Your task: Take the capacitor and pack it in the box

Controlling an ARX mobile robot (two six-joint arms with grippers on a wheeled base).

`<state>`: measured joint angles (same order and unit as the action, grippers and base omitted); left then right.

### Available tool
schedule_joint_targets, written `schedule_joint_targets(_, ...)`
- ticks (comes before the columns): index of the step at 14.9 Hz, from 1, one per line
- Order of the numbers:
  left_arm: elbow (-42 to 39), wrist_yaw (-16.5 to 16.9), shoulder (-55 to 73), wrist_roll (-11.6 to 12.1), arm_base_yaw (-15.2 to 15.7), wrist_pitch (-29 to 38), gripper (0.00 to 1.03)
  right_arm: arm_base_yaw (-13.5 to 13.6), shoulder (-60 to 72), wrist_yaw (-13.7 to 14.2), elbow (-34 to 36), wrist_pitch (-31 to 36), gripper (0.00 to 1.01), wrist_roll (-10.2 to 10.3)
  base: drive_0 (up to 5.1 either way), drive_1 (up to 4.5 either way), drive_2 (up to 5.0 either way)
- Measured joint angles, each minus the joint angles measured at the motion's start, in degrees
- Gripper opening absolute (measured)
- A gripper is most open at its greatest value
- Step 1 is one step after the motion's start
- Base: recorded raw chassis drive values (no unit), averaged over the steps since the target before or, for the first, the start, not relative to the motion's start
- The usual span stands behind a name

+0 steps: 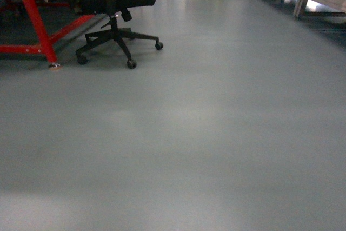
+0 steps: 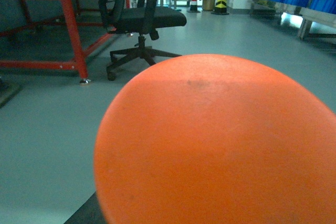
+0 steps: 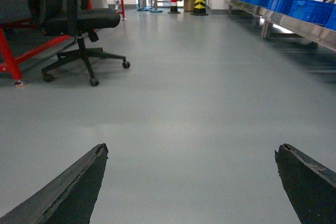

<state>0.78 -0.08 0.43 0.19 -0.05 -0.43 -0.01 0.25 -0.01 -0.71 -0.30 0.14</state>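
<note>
No box is seen anywhere, only grey floor (image 1: 216, 144) and an office chair (image 1: 116, 4), so with the right gripper (image 3: 191, 182) spread wide and the left gripper holding the orange capacitor (image 2: 220, 145), the box should first be located.

Black office chair (image 1: 116, 12) beside red frame (image 1: 32, 17) (blue bins (image 3: 294, 6) opposite).

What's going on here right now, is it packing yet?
Not packing yet. The robot faces open grey floor with an office chair and a red frame ahead on the left. No box is in any view. The right gripper is open and empty. The orange rounded capacitor fills the left wrist view, hiding the left gripper.
</note>
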Motion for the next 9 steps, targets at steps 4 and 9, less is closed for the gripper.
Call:
schedule_joint_targets(4, 0.0, 0.1, 0.0, 0.0, 0.0, 0.1, 0.44, 0.0, 0.0, 0.0, 0.0, -0.2, 0.98, 0.0, -5.0, 2.48, 2.5)
schedule_joint_targets(9, 0.0, 0.0, 0.0, 0.0, 0.0, 0.3, 0.44, 0.0, 0.0, 0.0, 0.0, 0.0, 0.98, 0.0, -5.0, 2.44, 2.4)
